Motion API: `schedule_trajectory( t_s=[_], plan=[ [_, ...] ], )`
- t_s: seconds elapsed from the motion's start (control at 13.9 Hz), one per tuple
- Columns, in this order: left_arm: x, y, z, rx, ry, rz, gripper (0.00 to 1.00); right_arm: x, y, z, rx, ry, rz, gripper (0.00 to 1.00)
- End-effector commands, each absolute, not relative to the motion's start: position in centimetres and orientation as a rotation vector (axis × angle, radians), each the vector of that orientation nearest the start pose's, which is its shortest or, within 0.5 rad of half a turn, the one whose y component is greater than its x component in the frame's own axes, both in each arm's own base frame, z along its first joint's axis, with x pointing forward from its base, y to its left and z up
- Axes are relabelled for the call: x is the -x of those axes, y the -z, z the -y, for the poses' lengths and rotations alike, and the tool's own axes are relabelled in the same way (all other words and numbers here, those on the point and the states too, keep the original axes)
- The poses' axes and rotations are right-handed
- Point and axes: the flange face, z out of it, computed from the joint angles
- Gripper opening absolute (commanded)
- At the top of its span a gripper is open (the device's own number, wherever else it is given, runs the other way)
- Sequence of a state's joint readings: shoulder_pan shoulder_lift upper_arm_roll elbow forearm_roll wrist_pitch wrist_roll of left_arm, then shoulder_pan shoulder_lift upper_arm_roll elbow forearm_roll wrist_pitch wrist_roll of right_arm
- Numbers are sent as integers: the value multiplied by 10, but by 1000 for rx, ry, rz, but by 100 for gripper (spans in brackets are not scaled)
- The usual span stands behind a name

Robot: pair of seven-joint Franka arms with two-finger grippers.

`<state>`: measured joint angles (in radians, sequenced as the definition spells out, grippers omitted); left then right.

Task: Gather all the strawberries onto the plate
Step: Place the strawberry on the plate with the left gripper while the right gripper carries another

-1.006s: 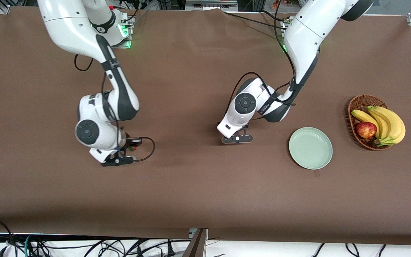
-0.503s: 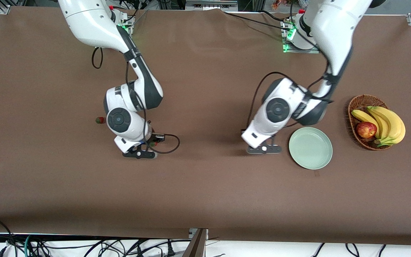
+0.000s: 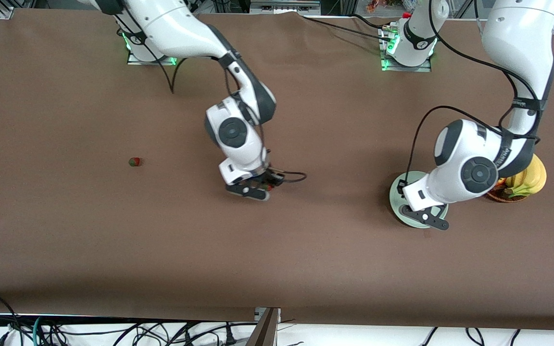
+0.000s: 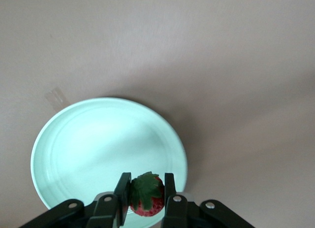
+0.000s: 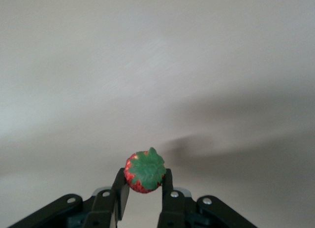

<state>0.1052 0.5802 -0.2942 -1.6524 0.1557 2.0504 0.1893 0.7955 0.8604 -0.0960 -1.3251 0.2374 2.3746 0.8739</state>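
While one strawberry point(image 3: 134, 162) lies loose on the table point(image 3: 65, 230) toward the right arm's end, I count two in grip. Left gripper point(image 4: 146, 198): over the plate point(image 4: 88, 149), fingers clamped on a berry point(image 4: 145, 194). Right gripper point(image 5: 142, 186): over bare table mid-way along, pinching another berry point(image 5: 144, 171). Bananas point(image 3: 529, 179) show past the left arm, beside the plate.

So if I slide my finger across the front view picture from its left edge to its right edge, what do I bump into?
Tiny red strawberry lying on the brown table → right claw holding a strawberry → round pale mint-green plate with the left claw over it → yellow bananas in the brown wicker basket.
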Motion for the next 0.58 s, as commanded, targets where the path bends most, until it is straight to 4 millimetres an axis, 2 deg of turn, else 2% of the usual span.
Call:
schedule_trajectory(
  t_s=[0.0,0.22,0.29,0.36,0.43,0.5],
  plan=[
    [-657,-252,89,3064,-267,-792,16,-560,-225,-555,2829,148,-401,0],
    [-653,-238,101,3062,-298,-828,17,-531,-196,-592,2752,227,-370,0],
    [-652,-235,105,3060,-305,-838,24,-525,-190,-597,2745,238,-359,0],
    [-652,-235,104,3061,-305,-836,36,-526,-190,-596,2744,239,-361,42],
    [-652,-236,103,3062,-305,-836,73,-528,-195,-595,2746,251,-350,98],
    [-653,-236,103,3063,-302,-833,100,-535,-202,-590,2742,248,-366,100]
  ],
)
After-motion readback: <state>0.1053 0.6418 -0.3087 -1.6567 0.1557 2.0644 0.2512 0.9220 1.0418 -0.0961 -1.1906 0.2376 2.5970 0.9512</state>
